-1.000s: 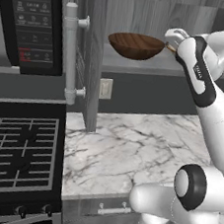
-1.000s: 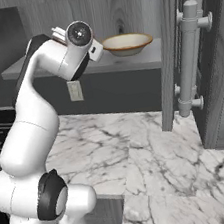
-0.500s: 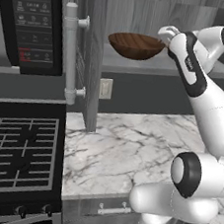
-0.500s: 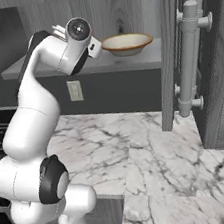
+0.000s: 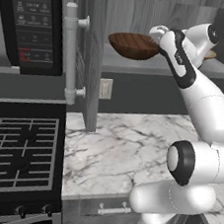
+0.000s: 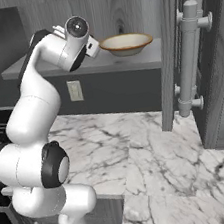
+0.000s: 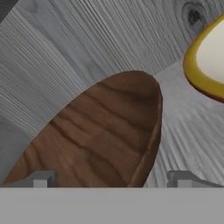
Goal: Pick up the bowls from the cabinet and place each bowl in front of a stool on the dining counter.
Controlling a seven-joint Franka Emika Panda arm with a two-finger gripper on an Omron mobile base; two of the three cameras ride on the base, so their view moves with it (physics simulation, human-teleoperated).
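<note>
The wooden bowl (image 5: pixel 133 45) is dark brown with wavy lines. The other bowl (image 6: pixel 126 43) is cream with a brownish rim. The shelf (image 6: pixel 127 63) is grey with wood stripes.

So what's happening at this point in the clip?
The white arm is reaching up to the open cabinet, where two bowls sit on the shelf. Its gripper is open, with the rim of the dark wooden bowl between the fingertips, not yet closed on it. The cream bowl sits beside it on the shelf, untouched. Nothing has been lifted out. Below are a marble worktop and a black stove.
</note>
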